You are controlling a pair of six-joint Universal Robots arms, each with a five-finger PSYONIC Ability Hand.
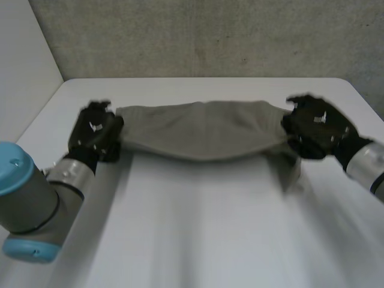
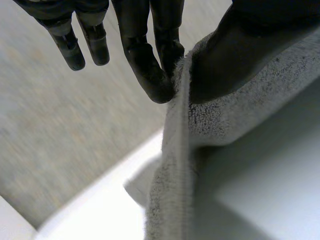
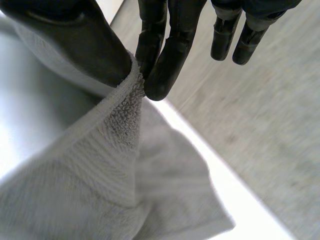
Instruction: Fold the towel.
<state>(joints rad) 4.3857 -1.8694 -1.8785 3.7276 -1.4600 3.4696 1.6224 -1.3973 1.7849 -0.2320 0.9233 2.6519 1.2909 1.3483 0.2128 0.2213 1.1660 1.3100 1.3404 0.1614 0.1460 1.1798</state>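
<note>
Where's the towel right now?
In the head view the towel hangs stretched over the far part of the table, one end pinched by the left hand, the other by the right hand.

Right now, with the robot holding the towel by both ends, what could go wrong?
1. The left robot hand and the right robot hand each pinch only the thin edge of the towel, so it could slip out.
2. A loose flap hangs below the right robot hand; it might bunch up on the table and make the fold crooked.
</note>
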